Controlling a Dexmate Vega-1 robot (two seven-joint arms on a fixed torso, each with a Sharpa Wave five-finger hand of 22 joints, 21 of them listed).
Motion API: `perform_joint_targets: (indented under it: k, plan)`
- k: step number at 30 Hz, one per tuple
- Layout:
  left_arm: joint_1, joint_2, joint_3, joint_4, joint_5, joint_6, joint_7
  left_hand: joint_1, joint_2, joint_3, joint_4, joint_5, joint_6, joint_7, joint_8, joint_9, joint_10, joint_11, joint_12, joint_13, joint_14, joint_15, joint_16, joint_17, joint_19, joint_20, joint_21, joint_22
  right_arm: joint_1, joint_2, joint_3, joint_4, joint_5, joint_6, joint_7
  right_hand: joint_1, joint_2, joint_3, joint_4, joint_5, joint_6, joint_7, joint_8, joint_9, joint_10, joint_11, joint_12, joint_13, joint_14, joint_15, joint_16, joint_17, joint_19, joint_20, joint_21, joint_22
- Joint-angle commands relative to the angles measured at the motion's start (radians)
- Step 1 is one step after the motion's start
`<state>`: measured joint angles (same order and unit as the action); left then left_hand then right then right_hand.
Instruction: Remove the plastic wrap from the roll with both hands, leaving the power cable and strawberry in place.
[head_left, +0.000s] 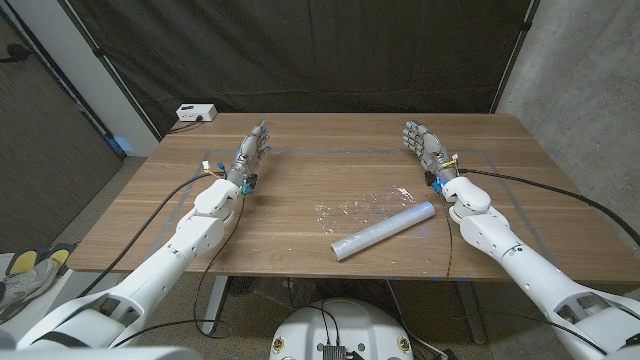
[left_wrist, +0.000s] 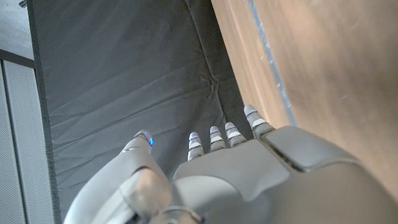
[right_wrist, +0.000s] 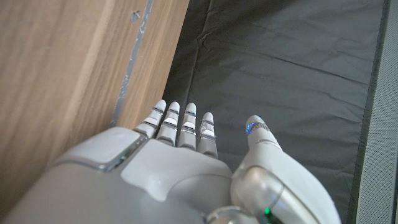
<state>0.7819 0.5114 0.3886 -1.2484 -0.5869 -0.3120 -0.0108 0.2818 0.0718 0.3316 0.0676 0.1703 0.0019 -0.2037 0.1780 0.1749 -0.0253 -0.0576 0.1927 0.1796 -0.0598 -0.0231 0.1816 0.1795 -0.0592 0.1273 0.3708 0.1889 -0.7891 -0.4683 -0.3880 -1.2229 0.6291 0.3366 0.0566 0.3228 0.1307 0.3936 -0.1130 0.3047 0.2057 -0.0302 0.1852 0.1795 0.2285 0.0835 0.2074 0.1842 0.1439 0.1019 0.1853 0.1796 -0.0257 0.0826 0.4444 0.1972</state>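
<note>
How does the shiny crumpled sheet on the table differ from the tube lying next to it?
The plastic wrap is a thin, clear, crinkled sheet spread flat on the table; the roll is a pale, solid-looking cylinder lying on its side at a slant. The wrap lies farther from the robot, the roll nearer. They appear to touch. Neither robot hand holds either.

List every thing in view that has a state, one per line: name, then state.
roll: lying on its side on the table, at a slant, untouched.
plastic wrap: a crumpled sheet partly pulled out, lying flat beside the roll.
left hand: open, holding nothing, fingers extended, apart from the roll.
right hand: open, holding nothing, fingers extended, apart from the roll.
white box: sitting at the table's far left corner, cable attached.
</note>
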Motion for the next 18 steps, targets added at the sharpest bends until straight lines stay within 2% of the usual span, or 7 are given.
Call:
perform_joint_targets:
  k: [1, 8, 18]
  plan:
    - [-0.078, -0.005, 0.023, 0.071, 0.073, -0.026, 0.002, 0.009, 0.002, 0.007, 0.001, 0.007, -0.004, -0.012, 0.005, 0.004, -0.006, -0.01, 0.003, 0.002, -0.01, -0.001, 0.005, 0.002, -0.002, 0.007, 0.003, 0.005, 0.046, 0.024, -0.018, 0.092, -0.042, 0.05, 0.0, 0.006, -0.01, 0.002, -0.001, 0.002, 0.004, -0.001, 0.003, 0.005, 0.008, 0.0, 0.006, 0.002, 0.011, 0.001, 0.007, 0.004, 0.004, 0.009, 0.004, 0.002]
    - [-0.088, -0.012, 0.026, 0.084, 0.07, -0.042, -0.015, 0.009, 0.001, 0.006, 0.0, 0.007, -0.003, -0.013, 0.006, 0.004, -0.004, -0.011, 0.004, 0.002, -0.012, 0.004, 0.004, 0.002, -0.002, 0.006, 0.002, 0.005, 0.064, 0.021, -0.022, 0.108, -0.071, 0.08, -0.007, -0.004, -0.024, -0.009, 0.0, -0.006, 0.002, 0.002, 0.002, 0.005, 0.01, 0.003, 0.007, 0.002, 0.015, -0.002, 0.009, 0.005, 0.007, 0.006, 0.003, 0.001]
    - [-0.068, -0.009, 0.026, 0.041, 0.054, -0.048, -0.038, 0.007, -0.001, 0.003, 0.001, 0.007, 0.005, 0.002, 0.011, 0.005, 0.02, -0.003, 0.013, 0.003, 0.028, 0.029, 0.018, 0.003, 0.011, 0.023, 0.003, 0.006, -0.001, -0.075, -0.015, -0.05, -0.2, 0.058, -0.147, -0.012, -0.038, -0.018, -0.001, -0.016, 0.002, 0.002, 0.003, 0.005, 0.016, -0.001, 0.009, 0.002, 0.018, -0.005, 0.01, 0.005, 0.008, 0.006, 0.001, 0.001]
